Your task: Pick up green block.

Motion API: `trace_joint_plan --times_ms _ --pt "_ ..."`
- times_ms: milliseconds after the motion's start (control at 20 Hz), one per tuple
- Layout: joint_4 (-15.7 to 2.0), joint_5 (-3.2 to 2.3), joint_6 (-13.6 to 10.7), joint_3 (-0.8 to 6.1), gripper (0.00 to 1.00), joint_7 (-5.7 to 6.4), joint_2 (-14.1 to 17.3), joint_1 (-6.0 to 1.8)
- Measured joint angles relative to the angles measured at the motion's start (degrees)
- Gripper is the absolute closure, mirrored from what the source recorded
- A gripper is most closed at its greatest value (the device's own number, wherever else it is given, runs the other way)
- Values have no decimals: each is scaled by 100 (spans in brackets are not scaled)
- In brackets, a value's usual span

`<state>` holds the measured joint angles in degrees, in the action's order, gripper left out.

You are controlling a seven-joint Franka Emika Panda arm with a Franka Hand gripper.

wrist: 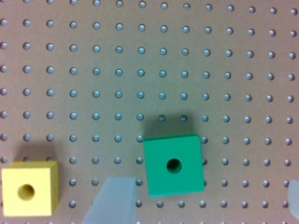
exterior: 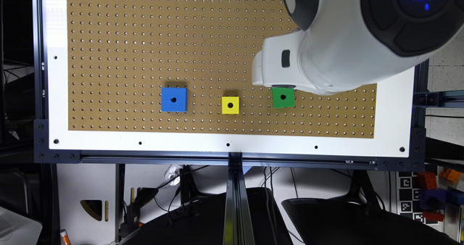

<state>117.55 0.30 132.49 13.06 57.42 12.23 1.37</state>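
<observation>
- Arm [exterior: 348,38] enters from the exterior view's upper right, a big white body with dark joint covers and a blue light glowing on top.
- Its white wrist part hangs over the board, its lower edge overlapping the top edge of the green block [exterior: 283,97] in that view.
- End effector [wrist: 201,205]: fingers apart. One pale fingertip [wrist: 114,200] sits between the yellow block and the green block; the other shows as a sliver at the far edge of the wrist picture. Green block [wrist: 174,164] lies in the gap, nearer the first finger, not touched by either.
- Green block flat on the board, dark round hole facing up, slightly rotated against the hole grid.
- Yellow block [exterior: 230,105] just to the exterior view's left of green; blue block [exterior: 174,99], larger, farther left. All three roughly in a row, well apart.
- Counter [exterior: 232,145]: brown pegboard [exterior: 145,38] set in a white plate with a dark frame.
- Below the counter: cables, dark chairs; coloured bricks [exterior: 435,194] and a marker sheet at the exterior view's lower right.
</observation>
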Motion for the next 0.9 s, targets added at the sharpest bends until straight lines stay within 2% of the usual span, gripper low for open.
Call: trace_joint_plan --times_ms 100,250,400,700,900 --pt "-7 -52 228 0 0 11 276 0" --pt "-7 -90 469 -1 0 17 587 0" --pt "-12 -160 853 -12 0 24 1006 0" --pt "-21 -173 932 -17 0 26 1130 1" --pt "-23 -201 1184 -28 0 26 1403 1"
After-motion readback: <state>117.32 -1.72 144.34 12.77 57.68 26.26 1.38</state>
